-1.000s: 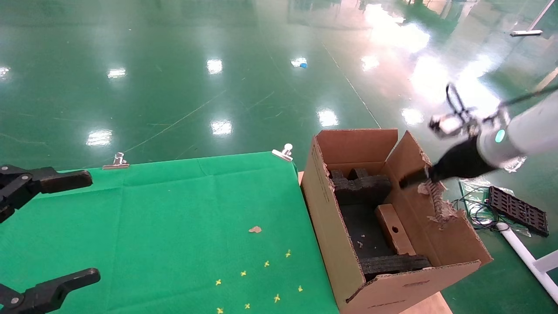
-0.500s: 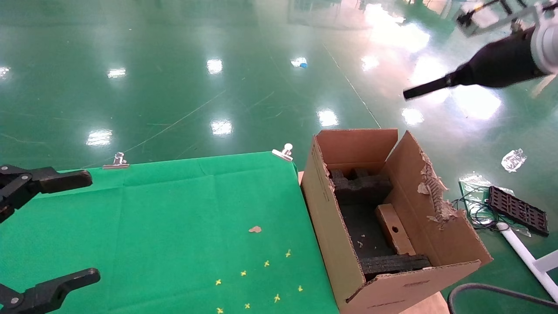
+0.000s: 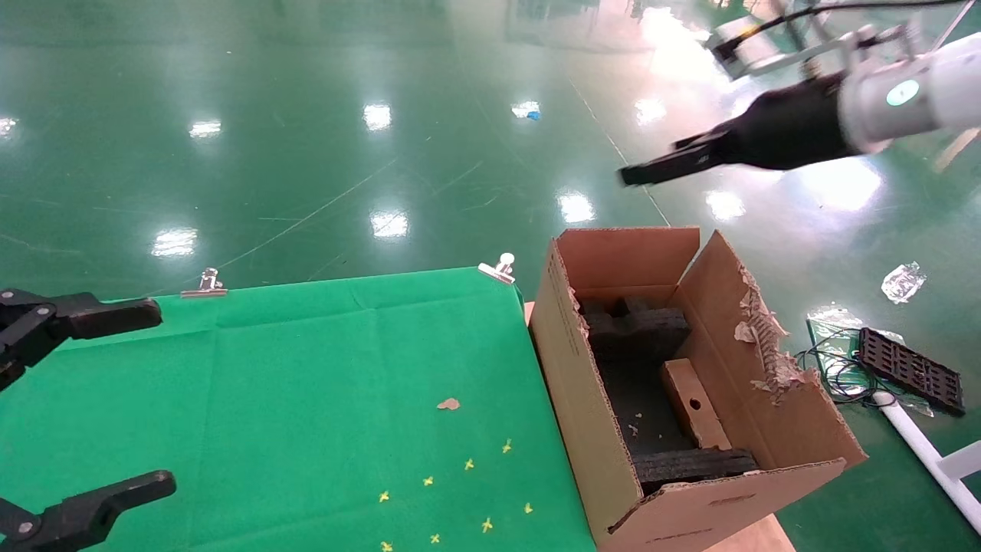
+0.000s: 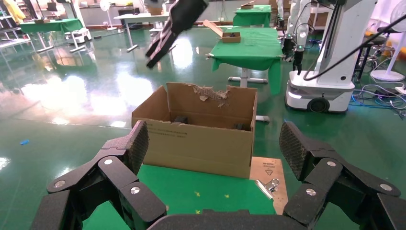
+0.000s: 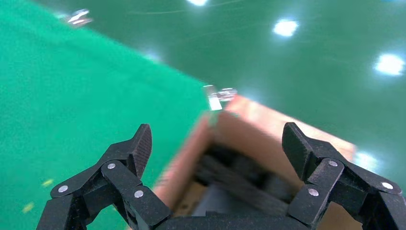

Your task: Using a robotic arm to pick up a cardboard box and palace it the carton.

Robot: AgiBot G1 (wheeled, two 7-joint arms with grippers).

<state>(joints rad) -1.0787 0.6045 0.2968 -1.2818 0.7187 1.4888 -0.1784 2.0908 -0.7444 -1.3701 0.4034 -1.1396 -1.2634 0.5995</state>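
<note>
Small oblong brown cardboard box (image 3: 693, 405) lying inside the large brown corrugated carton (image 3: 590, 414), right end effector (image 3: 647, 170) raised clear above it.

Cardboard box rests on the black foam padding (image 3: 640, 331) against the carton's ragged right flap (image 3: 766, 360), its long axis running from the near end of the carton toward the far end, a round hole in its upper face. White right robotic arm (image 3: 912, 88) reaches in from the right, its black end effector (image 5: 218, 148) empty with fingers spread wide apart, pointing left above the carton. Left end effector (image 4: 215, 148) hangs over the green cloth-covered tabletop (image 3: 306, 383), fingers also apart, holding nothing.
</note>
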